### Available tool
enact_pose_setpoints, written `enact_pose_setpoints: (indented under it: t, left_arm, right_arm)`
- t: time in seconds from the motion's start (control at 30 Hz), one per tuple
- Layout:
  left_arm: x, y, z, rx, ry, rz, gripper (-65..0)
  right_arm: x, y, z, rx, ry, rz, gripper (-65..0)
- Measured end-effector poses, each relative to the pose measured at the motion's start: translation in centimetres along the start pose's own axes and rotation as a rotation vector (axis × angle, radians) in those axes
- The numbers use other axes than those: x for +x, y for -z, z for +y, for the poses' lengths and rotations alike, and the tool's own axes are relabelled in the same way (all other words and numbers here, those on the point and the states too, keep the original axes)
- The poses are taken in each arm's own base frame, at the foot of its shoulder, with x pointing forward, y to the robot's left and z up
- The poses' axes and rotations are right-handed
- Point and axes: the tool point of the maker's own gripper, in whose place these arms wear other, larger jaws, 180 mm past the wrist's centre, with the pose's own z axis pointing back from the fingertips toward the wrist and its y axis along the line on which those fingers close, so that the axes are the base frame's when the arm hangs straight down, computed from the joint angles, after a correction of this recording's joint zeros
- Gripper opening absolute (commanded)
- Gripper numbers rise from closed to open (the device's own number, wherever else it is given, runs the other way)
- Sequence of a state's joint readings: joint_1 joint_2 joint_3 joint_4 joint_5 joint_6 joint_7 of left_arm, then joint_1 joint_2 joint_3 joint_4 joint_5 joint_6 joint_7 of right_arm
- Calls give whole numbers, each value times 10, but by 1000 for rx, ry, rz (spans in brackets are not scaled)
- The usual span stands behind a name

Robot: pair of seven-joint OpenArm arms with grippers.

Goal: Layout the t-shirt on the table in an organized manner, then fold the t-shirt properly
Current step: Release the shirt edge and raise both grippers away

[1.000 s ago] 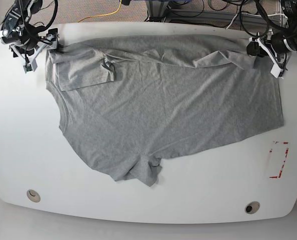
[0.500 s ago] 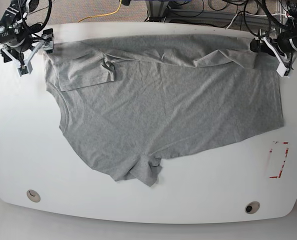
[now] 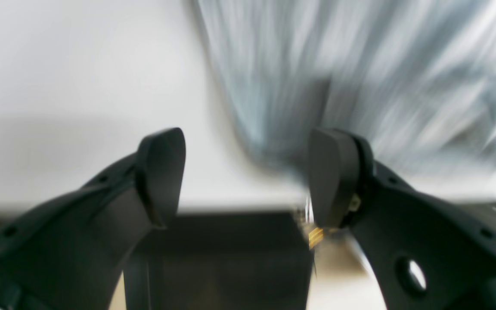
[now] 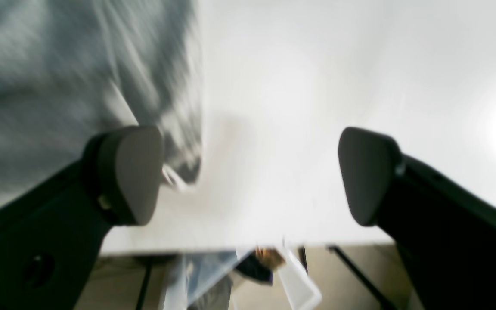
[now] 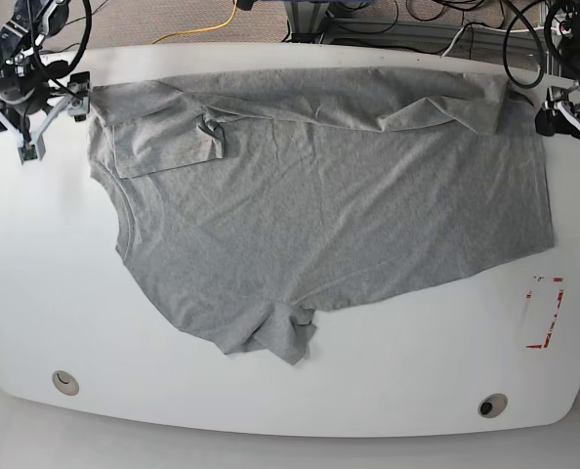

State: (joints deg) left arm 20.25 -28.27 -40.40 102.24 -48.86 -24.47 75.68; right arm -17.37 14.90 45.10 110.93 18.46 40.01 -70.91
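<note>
The grey t-shirt (image 5: pixel 319 205) lies spread on the white table (image 5: pixel 36 274), its far edge folded over and one sleeve bunched at the front. My right gripper (image 5: pixel 54 122) hangs open just left of the shirt's far left corner and touches nothing. Open as well, my left gripper (image 5: pixel 570 142) sits off the far right corner, at the table's edge. The right wrist view is blurred: open right gripper (image 4: pixel 250 172) over bare table (image 4: pixel 317 86), t-shirt (image 4: pixel 58 86) to its left. In the left wrist view, the open left gripper (image 3: pixel 248 176) is empty and the blurred t-shirt (image 3: pixel 338 64) lies beyond.
A red tape rectangle (image 5: pixel 544 313) marks the table near the front right. Two round grommet holes (image 5: pixel 65 381) (image 5: pixel 492 405) sit along the front edge. Cables and equipment (image 5: pixel 368 20) crowd the floor beyond the far edge.
Both grippers have let go of the shirt's far corners and drawn outward, away from it. The shirt lies where it was.
</note>
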Motion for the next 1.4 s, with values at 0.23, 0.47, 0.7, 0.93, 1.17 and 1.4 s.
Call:
enact_pose_setpoints:
  t: [0.23, 0.47, 0.7, 0.93, 1.17, 1.4]
  left_arm:
    - [78, -3, -10, -20, -14, -228, -229]
    - [103, 31, -22, 31, -15, -197, -231]
    - [92, 68, -54, 33, 88, -70, -332]
    - [56, 54, -94, -58, 246, -21, -418]
    - [31, 35, -135, -241, 354, -64, -419]
    - [-25, 37, -124, -236, 313, 75, -419]
  right_arm:
    - [68, 5, 10, 36, 6, -172, -30]
    - [108, 33, 34, 147, 19, -198, -51]
    - [123, 54, 52, 239, 50, -191, -317]
    - [105, 56, 56, 241, 56, -118, -574]
    - [83, 44, 74, 258, 32, -114, -563]
    - [50, 45, 93, 319, 46, -63, -561]
